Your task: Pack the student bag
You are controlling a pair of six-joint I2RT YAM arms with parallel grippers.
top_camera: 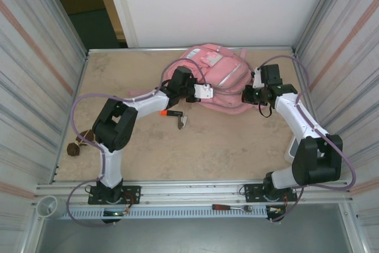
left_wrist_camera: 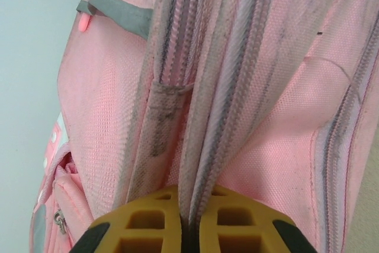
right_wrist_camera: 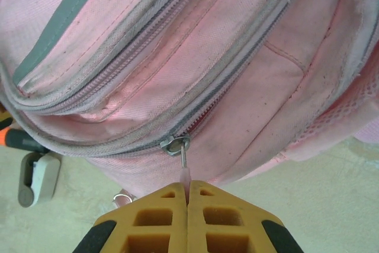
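Left jaws pinch a zipper seam [left_wrist_camera: 195, 146] of the student bag [top_camera: 216, 75], while right jaws grip its zipper pull [right_wrist_camera: 184, 159].

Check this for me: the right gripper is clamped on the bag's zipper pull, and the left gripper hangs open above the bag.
One thing is wrong. The left gripper is not open above the bag: the left wrist view shows its jaws shut on a zippered fold of the bag. The rest stands: the right gripper is clamped on the zipper pull.
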